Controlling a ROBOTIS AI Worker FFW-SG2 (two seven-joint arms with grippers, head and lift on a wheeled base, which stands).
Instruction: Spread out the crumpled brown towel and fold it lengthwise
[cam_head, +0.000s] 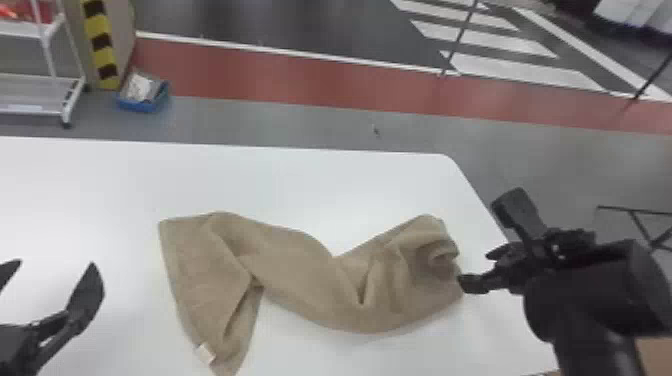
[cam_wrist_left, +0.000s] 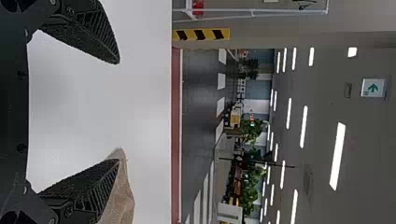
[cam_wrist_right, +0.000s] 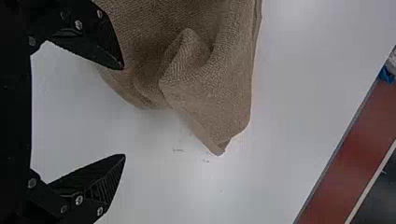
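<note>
Brown towel (cam_head: 300, 270), rumpled, between left pincer (cam_head: 54, 264) and right pincer (cam_head: 484, 242), both agape, empty

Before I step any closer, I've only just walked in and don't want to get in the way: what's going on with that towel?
A robot is at work on a brown towel, which lies twisted and bunched on a white table, neither spread out nor folded. The right gripper is open at the towel's right end, with one finger close to the cloth. The left gripper is open too, off to the left. Neither grips it.
</note>
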